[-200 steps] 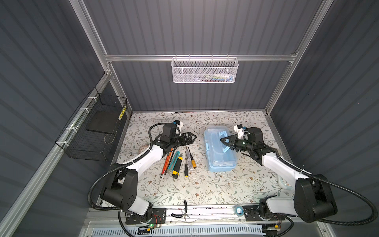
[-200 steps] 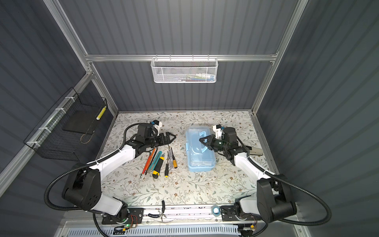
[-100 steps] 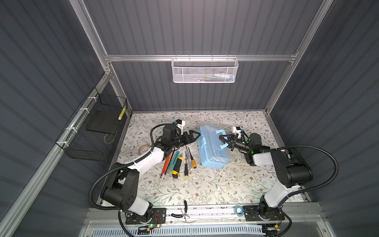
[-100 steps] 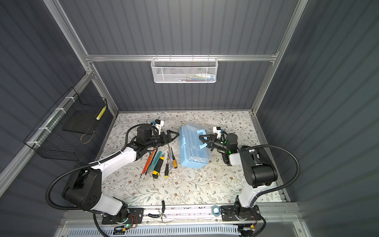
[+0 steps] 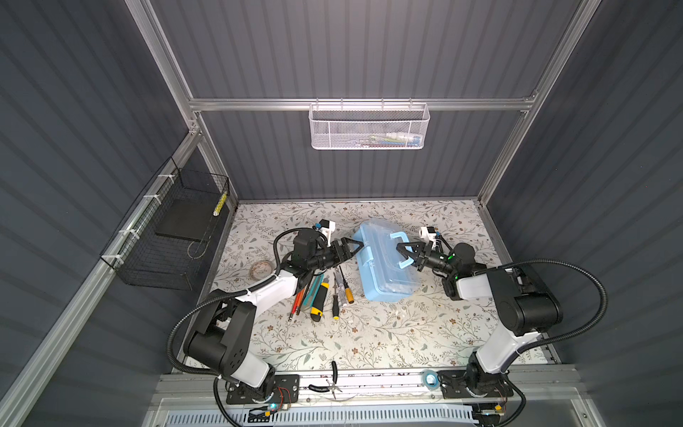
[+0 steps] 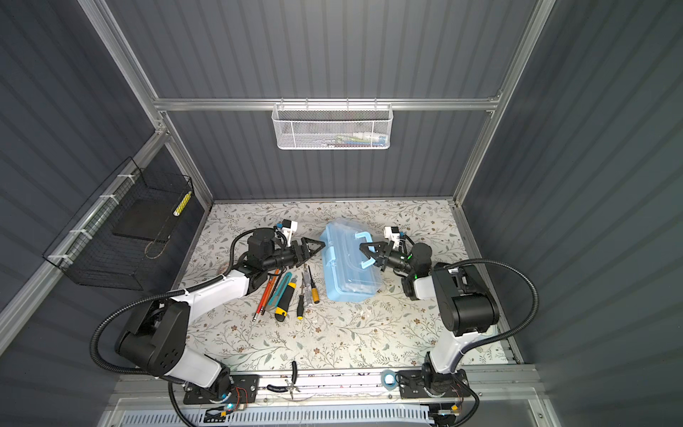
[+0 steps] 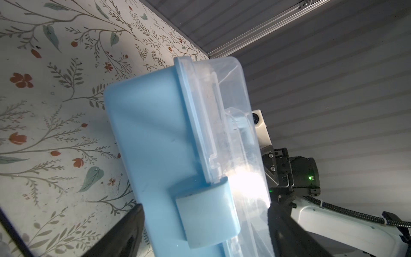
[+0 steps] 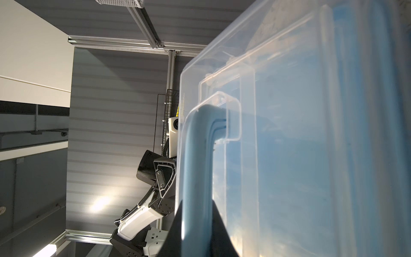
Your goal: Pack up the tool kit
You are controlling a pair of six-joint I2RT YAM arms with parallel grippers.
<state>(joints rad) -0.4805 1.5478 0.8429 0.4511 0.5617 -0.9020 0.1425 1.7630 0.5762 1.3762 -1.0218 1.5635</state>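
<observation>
Now that the right hand (image 5: 402,256), clamped on the blue handle (image 8: 195,144), has swung the case (image 5: 384,277) toward 9 o'clock mid-tabletop (image 5: 369,332), its latch (image 7: 206,213) sits between the open, narrowing jaws of the left hand (image 5: 355,251). Unlatching looks next, and the tools (image 5: 318,299) at the case's 8 o'clock wait unpacked.

Screwdrivers (image 5: 348,294) crowd case's (image 5: 388,284) left; mat (image 5: 369,332) in front free.

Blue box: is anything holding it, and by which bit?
Yes. The right end effector is shut on the blue handle of the light-blue plastic case with clear lid.
</observation>
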